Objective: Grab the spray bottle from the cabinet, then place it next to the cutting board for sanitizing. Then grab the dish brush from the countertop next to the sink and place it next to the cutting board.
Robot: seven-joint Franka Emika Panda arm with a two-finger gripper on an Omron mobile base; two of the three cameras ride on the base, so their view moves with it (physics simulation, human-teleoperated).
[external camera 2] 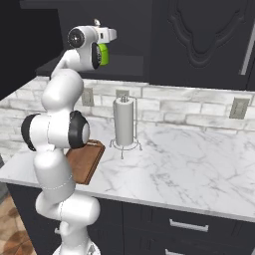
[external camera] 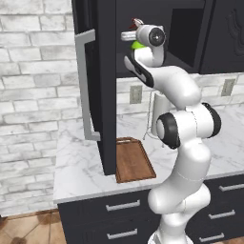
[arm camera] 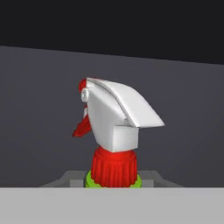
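The arm reaches high into the open cabinet [external camera: 102,95], whose tall charcoal door stands swung out with its long grey bar handle [external camera: 86,86] facing the room. Up at the cabinet's shelf, the gripper [external camera: 135,34] sits right at the spray bottle [arm camera: 114,131]. From the hand's own camera the bottle's white trigger head and red collar stand upright and close, with a thin ring of green body just under the collar, against the dark grey back wall of the cabinet. From the left base camera a sliver of bright green shows beside the wrist and the red-and-white nozzle tip pokes up above the hand; from the right base camera the green body shows pressed against the hand just above the cabinet's lower edge. The fingertips are hidden behind the bottle and the wrist, so I cannot tell whether the jaws are clamped on the bottle or just standing around it.

Below the cabinet, the cutting board [external camera: 133,161] lies flat on the marble countertop [external camera 2: 199,159], its near end close to the counter's front edge, partly tucked behind the open door. A paper towel holder [external camera 2: 124,122] stands upright behind the cutting board, near the brick wall [external camera: 33,86]. Dark drawers [external camera: 121,207] with short silver handles run beneath the countertop.
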